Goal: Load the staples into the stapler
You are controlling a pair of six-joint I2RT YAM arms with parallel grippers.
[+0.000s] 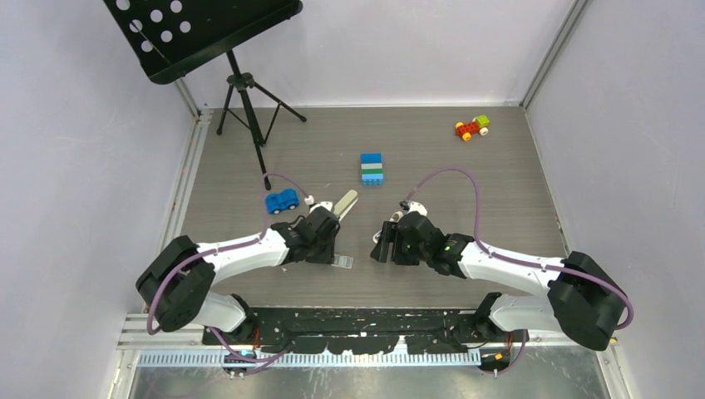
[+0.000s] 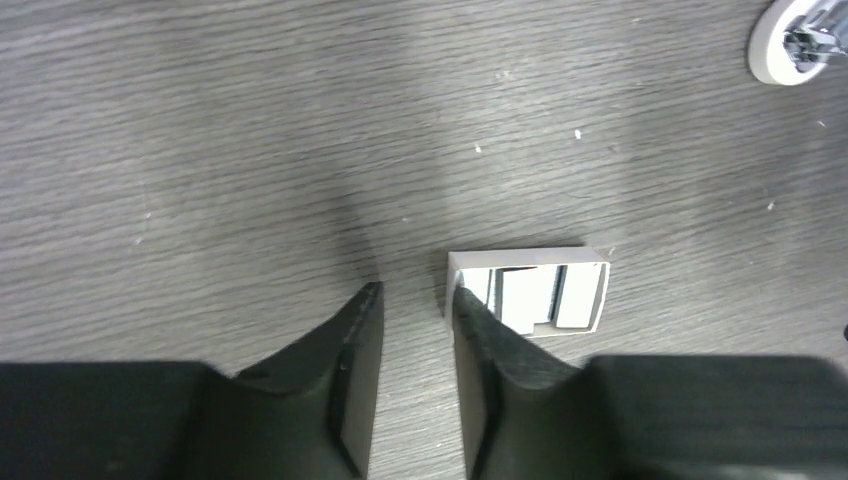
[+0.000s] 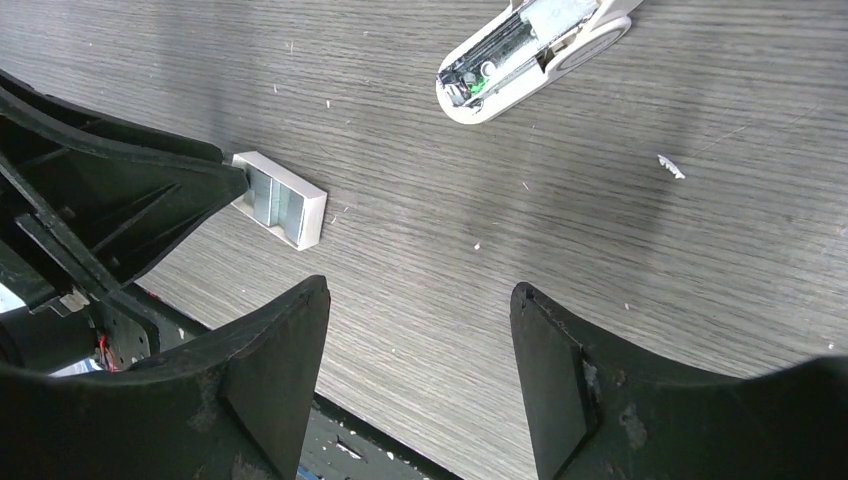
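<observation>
The staples (image 2: 545, 297) are silvery strips lying in a small white box (image 2: 520, 258) on the table. My left gripper (image 2: 415, 292) is down at the table, slightly open with nothing between its fingers. Its right fingertip (image 2: 470, 310) overlaps the box's left end. From above, the box (image 1: 342, 262) lies just below the left gripper (image 1: 332, 252). The stapler (image 1: 346, 202) lies beyond that gripper, beige-grey on top. In the right wrist view the stapler (image 3: 530, 50) shows a metal channel, and the box (image 3: 283, 203) sits by the left gripper's black fingers. My right gripper (image 3: 420, 292) is wide open and empty above bare table.
A blue toy car (image 1: 282, 200) sits left of the stapler. A blue, white and green brick stack (image 1: 372, 169) stands mid-table, and a red and green toy car (image 1: 471, 127) at the far right. A black music stand (image 1: 241, 83) stands at the back left. A white round piece (image 2: 795, 45) shows at top right.
</observation>
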